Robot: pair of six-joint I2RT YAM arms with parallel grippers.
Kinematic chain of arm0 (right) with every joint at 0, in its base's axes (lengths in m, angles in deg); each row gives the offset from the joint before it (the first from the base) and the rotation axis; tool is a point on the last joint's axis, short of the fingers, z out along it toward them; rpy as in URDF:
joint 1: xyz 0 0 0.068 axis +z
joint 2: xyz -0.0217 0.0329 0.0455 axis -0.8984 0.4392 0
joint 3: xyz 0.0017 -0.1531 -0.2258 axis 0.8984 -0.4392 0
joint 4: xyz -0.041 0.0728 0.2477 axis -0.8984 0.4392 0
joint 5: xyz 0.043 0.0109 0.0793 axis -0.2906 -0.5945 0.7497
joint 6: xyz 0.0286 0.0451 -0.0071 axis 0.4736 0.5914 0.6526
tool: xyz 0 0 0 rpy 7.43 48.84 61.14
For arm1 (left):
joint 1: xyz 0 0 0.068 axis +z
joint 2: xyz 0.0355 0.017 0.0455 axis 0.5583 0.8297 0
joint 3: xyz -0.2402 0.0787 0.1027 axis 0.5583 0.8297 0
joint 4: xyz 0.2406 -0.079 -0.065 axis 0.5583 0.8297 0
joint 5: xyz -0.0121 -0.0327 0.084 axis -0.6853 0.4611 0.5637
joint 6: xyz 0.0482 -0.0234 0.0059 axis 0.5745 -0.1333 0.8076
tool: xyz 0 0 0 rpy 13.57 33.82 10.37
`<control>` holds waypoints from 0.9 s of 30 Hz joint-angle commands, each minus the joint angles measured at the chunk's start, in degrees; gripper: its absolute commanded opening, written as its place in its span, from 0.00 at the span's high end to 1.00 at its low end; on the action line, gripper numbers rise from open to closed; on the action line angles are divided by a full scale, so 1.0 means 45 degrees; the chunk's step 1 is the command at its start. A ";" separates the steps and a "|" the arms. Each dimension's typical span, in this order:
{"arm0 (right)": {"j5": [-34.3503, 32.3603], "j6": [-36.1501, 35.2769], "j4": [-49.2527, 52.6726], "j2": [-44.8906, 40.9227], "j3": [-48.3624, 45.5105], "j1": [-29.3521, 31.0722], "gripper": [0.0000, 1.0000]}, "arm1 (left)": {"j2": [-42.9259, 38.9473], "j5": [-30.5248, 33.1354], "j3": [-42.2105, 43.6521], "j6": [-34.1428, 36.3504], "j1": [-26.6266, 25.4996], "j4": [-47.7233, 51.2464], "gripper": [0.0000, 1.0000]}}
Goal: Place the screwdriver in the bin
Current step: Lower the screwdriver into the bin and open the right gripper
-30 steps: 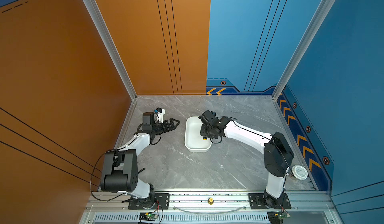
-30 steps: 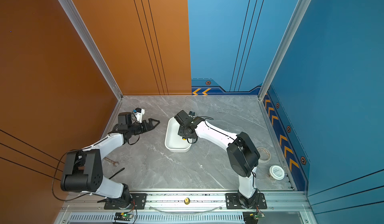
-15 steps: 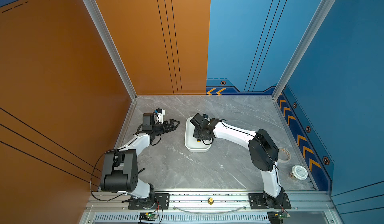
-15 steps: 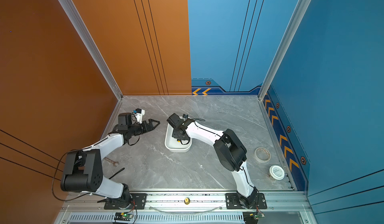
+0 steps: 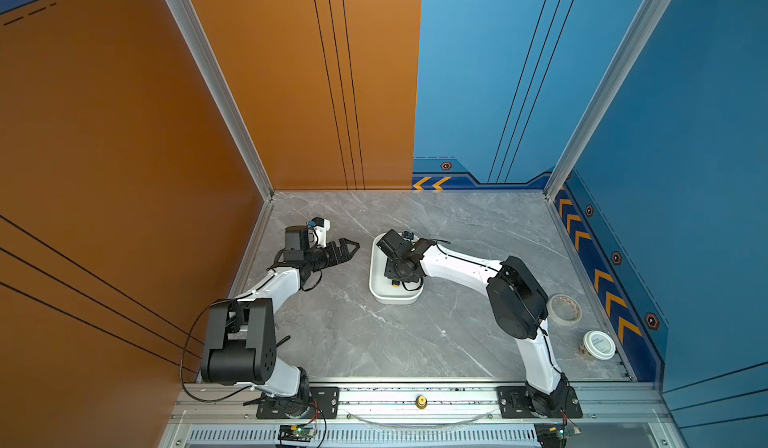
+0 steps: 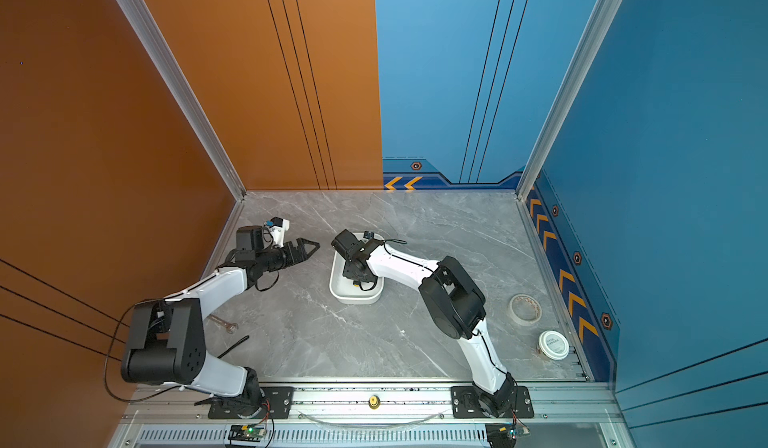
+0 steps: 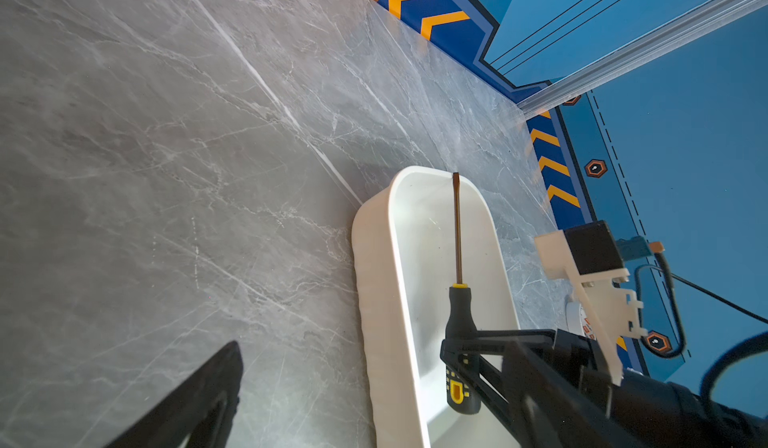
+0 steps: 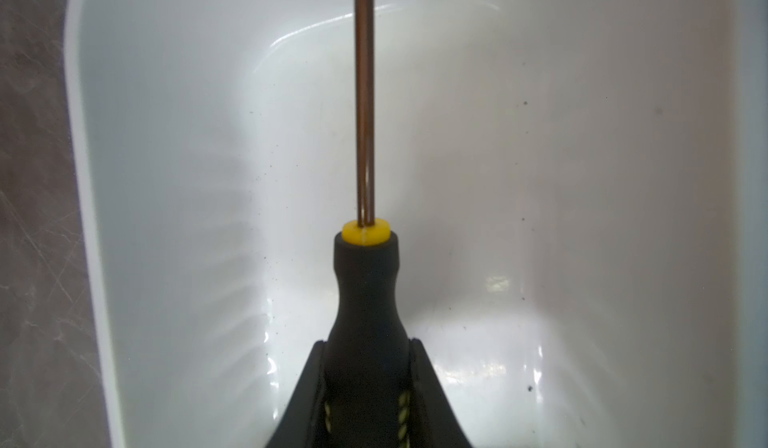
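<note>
Our right fingers (image 8: 424,383) clamp the screwdriver (image 8: 365,296) by its black handle, shaft running straight out ahead of them over the white inside of the bin (image 8: 166,176). Our left fingers (image 5: 348,247) stand wide and empty, near the bin's side.

Screwdriver (image 7: 458,313): black handle, yellow collar, yellow markings near butt, coppery-brown shaft. Bin (image 7: 372,300): plain white, glossy inside. Tabletop (image 5: 374,342): grey marble, white veins. Wall (image 5: 124,113) at 10 o'clock: orange, thin black lines. Wall at 1 o'clock: blue. Skirting (image 5: 594,259): navy, orange chevrons. Tape roll (image 5: 564,309): cream. Tub (image 5: 599,345): white, greenish print.
</note>
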 commanded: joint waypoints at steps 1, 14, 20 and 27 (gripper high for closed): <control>-0.0291 0.0256 0.0532 0.0203 0.0146 0.0067 1.00 | 0.0094 -0.0051 0.0106 0.0268 0.0112 0.0106 0.02; -0.0752 0.0209 0.0667 -0.0427 -0.0379 0.0361 1.00 | 0.0113 -0.0034 0.0104 0.0287 0.0109 0.0188 0.02; -0.0896 0.0228 0.0744 -0.0764 -0.0574 0.0477 1.00 | 0.0100 -0.0043 0.0114 0.0270 0.0114 0.0191 0.02; -0.0702 0.0229 0.0727 -0.0708 -0.0663 0.0504 1.00 | 0.0096 -0.0013 0.0122 0.0287 0.0107 0.0188 0.02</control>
